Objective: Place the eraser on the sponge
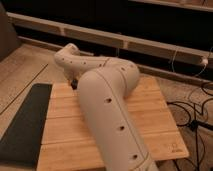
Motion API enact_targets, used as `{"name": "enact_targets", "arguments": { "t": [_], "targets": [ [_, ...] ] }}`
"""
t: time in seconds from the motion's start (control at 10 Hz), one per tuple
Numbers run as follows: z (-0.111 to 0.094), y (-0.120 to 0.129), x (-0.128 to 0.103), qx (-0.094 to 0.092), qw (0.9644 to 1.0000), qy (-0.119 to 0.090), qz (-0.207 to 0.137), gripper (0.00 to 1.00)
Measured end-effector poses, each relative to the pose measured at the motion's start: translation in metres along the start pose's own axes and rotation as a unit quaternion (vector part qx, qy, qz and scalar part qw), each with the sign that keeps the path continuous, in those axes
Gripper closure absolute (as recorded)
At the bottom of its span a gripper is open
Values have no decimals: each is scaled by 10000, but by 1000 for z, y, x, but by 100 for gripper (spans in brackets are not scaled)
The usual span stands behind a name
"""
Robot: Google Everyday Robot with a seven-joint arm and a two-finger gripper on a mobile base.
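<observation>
My big white arm (107,105) stretches across the wooden table (152,122) from the lower right toward the far left edge. The gripper (74,82) shows only as a small dark piece under the white wrist, at the table's back left edge. The eraser is hidden. The sponge is hidden as well, with the arm's elbow covering the middle of the table.
A dark grey mat (25,125) lies along the table's left side. Black cables (195,115) trail on the floor to the right. A long low ledge (150,42) runs along the dark wall behind the table.
</observation>
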Motion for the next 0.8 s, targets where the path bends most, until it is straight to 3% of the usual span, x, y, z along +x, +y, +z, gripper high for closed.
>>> {"name": "enact_targets", "arguments": {
  "t": [0.3, 0.6, 0.8],
  "targets": [
    [-36, -42, 51, 294, 9978, -104, 583, 100],
    [-61, -69, 102, 440, 9933, 0, 1066, 100],
    [-63, -68, 107, 440, 9930, 9, 1092, 100]
  ]
}}
